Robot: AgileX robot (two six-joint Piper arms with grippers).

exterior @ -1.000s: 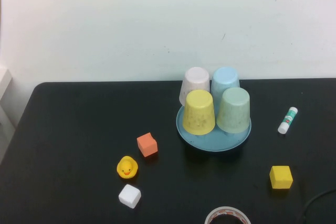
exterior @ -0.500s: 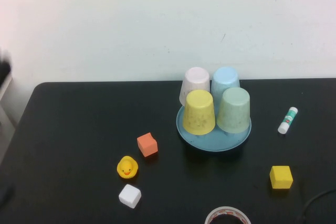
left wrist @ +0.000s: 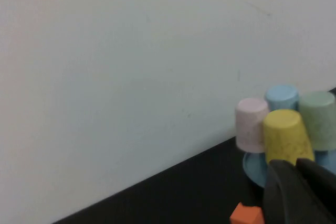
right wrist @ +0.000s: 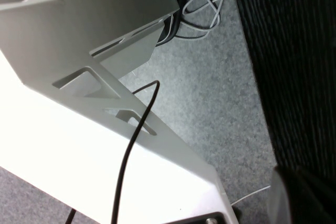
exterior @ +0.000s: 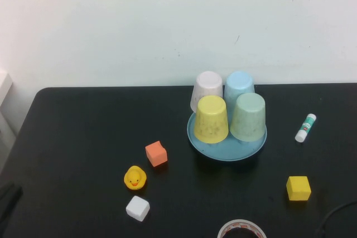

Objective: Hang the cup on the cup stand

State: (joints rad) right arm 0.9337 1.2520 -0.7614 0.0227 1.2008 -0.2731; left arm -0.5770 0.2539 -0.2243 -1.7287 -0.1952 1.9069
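Black table (exterior: 83,137); left hand (left wrist: 300,192) empty; right hand (right wrist: 304,198) off-table.

matt speckled plastic cup (exterior: 248,117)

The cup stand (exterior: 226,150) shows only its rim; the four upturned cups cover its pegs entirely. The tape roll (exterior: 241,229) at six o'clock is cut by the bottom edge. The left tool (left wrist: 299,190) is a dark blur at the corner of its wrist view, fingers unreadable. The right tool (right wrist: 304,195) is likewise blurred and cropped, off the table (exterior: 83,137).
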